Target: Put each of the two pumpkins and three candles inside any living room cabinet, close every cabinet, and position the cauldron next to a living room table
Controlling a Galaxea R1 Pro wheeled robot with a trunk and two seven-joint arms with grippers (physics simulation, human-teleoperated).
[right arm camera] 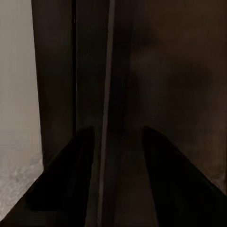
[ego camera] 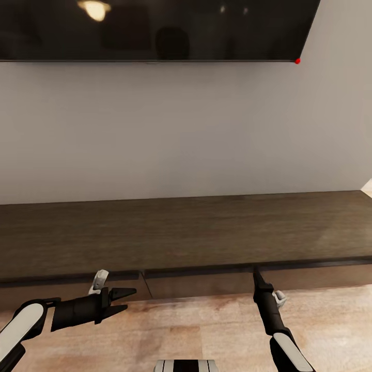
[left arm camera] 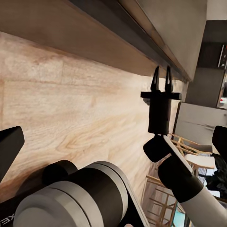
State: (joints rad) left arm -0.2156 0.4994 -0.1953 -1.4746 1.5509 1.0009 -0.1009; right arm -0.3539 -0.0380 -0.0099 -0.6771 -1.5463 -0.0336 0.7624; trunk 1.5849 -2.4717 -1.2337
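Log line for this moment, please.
cabinet: fronts look shut | right gripper: at front edge, open | left gripper: open, empty

Cabinet (ego camera: 181, 232): dark-brown wood, matt, fine grain. Floor (ego camera: 206, 325): pale wood planks, slight sheen. Wall (ego camera: 181, 134): smooth matt grey. Television (ego camera: 155, 28), upper frame: glossy black.

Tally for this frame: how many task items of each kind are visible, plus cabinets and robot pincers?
Cabinet: 1
Left pincer: 1
Right pincer: 1
Pumpkins: 0 seen
Candles: 0 seen
Cauldron: 0 seen
Total: 3
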